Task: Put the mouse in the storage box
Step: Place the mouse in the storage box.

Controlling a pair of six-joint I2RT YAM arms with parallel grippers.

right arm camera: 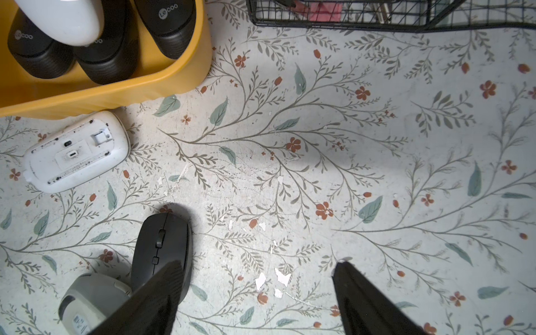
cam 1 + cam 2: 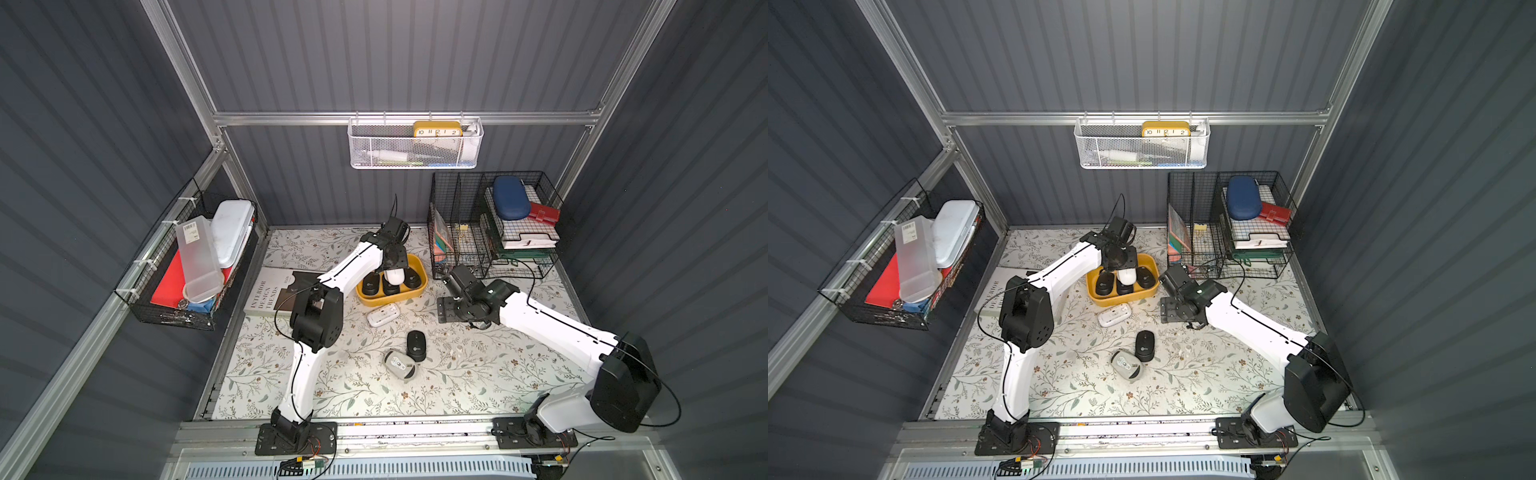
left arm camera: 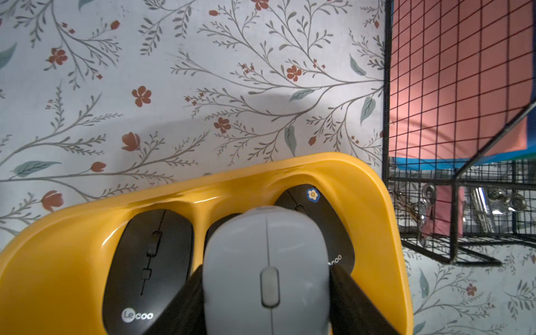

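In both top views the left gripper (image 2: 393, 269) hangs just above centre frame. Its jaws are clamped on the flanks of a pale grey plastic mouse (image 2: 394, 277), held over the middle of the shallow mustard-yellow plastic storage box (image 2: 420, 270). Three black mice (image 2: 371, 286) already line the box floor side by side. Lower in the frame, three more lie on the floral table cover (image 2: 478, 374). An upturned white mouse (image 2: 383, 314) is just beside the box's near wall, with a loose black mouse (image 2: 416, 345) and an upturned grey mouse (image 2: 400, 365) farther toward the front. The black wire-grid organiser (image 2: 494, 232) stands right of centre, close to the box's end. A white mesh basket (image 2: 415, 145) hangs on the back wall above.

The left wrist view shows the black fingers (image 3: 185, 304) pressed on either side of the pale mouse, directly above the middle black one. I cannot tell whether the two mice touch. I judge that no floor slot is free, so a released mouse would land on rounded backs and could slide, tip onto the rim or roll out. Going lower risks the fingers knocking its neighbours.

The right wrist view shows the right gripper (image 1: 258, 264) with jaws wide apart and holding nothing. It is over bare table beside the loose black mouse and blocks nothing.
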